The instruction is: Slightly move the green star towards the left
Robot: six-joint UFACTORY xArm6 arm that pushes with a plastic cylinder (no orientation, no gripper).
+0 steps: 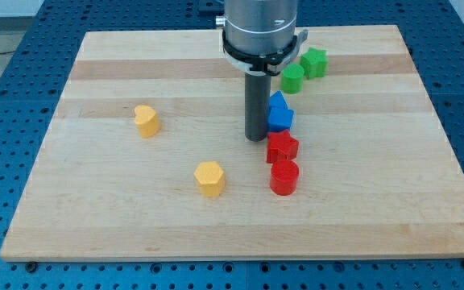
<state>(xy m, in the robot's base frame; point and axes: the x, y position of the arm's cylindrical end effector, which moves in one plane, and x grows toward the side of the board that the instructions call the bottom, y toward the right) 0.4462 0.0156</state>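
The green star (314, 62) sits near the view's top right of the wooden board (95, 209). A green round block (292, 78) touches it on its lower left. My tip (255, 138) rests on the board well below and left of the green star. It is just left of the blue blocks (279, 115) and the red star (282, 147). The arm's grey body hides the board just left of the green blocks.
A red cylinder (283, 177) lies below the red star. A yellow hexagon (209, 179) lies at the lower middle, and a yellow heart (146, 121) at the left. The blue perforated table (6, 97) surrounds the board.
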